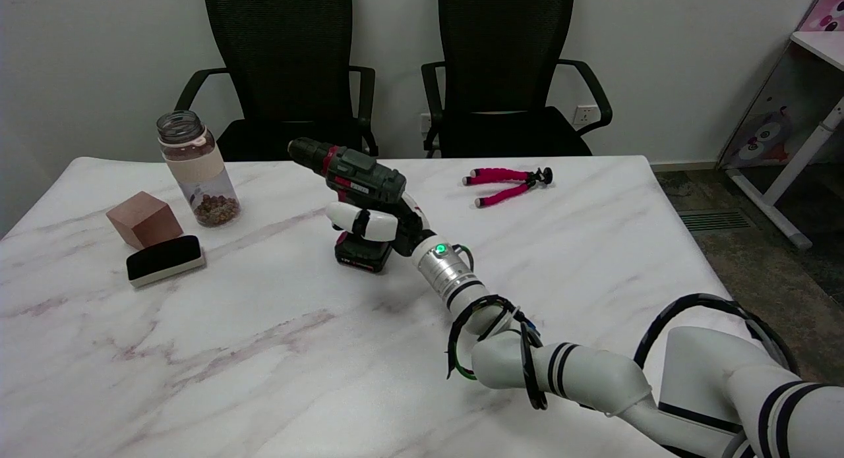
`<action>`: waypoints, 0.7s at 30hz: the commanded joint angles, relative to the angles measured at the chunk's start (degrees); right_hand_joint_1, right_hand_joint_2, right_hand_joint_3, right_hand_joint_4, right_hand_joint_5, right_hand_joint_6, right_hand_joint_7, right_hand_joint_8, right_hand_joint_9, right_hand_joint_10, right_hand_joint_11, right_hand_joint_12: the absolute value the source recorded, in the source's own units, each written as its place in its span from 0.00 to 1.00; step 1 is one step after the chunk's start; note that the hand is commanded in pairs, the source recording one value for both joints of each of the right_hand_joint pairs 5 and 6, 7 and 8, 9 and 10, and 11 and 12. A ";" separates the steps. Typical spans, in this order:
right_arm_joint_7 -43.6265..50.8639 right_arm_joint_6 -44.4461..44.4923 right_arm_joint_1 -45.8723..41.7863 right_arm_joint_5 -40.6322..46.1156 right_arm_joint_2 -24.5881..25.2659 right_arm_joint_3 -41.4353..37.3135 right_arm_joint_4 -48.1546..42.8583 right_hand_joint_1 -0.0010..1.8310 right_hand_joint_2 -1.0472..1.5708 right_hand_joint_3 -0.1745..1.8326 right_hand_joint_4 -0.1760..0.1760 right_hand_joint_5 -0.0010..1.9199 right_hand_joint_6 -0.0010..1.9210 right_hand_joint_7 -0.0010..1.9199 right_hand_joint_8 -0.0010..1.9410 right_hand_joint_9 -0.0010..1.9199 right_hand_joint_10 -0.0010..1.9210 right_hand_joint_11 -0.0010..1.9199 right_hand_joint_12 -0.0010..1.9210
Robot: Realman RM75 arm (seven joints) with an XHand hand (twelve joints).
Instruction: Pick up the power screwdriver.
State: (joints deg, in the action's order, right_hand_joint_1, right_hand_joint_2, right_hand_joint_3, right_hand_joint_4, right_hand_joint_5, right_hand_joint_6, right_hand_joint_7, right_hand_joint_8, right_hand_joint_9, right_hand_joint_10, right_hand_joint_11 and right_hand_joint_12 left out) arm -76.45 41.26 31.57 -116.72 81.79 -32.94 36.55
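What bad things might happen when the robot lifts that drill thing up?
The power screwdriver is top-heavy with a battery at its base, and the right hand wraps only its handle, so it might tip or slip from the fingers. Its nose points toward the glass bottle; a swing left could perhaps knock that over.
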 commanded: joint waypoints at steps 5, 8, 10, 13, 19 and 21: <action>-0.46 -1.71 0.86 0.09 0.83 0.15 -1.66 0.58 0.61 0.55 1.00 0.47 0.47 0.47 0.46 0.59 0.59 0.52 0.52; -0.46 -1.51 0.86 0.09 0.83 0.15 -1.57 0.57 0.61 0.57 0.96 0.52 0.52 0.52 0.51 0.64 0.64 0.54 0.54; -0.46 -1.42 0.86 0.09 0.83 0.15 -1.54 0.57 0.63 0.60 0.47 0.60 0.60 0.60 0.59 0.69 0.69 0.56 0.56; -0.46 -1.27 0.86 -0.02 0.75 0.04 -0.93 0.56 0.65 0.59 0.44 0.66 0.66 0.66 0.66 0.73 0.73 0.59 0.59; 0.10 -1.01 1.66 -0.39 0.29 0.05 0.60 0.52 0.70 0.55 0.49 0.79 0.79 0.79 0.78 0.81 0.81 0.67 0.67; 0.19 -1.01 2.11 -0.61 -0.28 0.19 1.61 0.51 0.72 0.54 0.51 0.82 0.82 0.82 0.81 0.83 0.83 0.72 0.72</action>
State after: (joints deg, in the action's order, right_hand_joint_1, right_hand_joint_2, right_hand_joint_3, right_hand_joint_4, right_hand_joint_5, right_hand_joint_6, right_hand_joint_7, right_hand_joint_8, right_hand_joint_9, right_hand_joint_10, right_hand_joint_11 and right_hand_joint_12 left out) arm -76.80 40.07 32.32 -116.71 82.43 -32.86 35.55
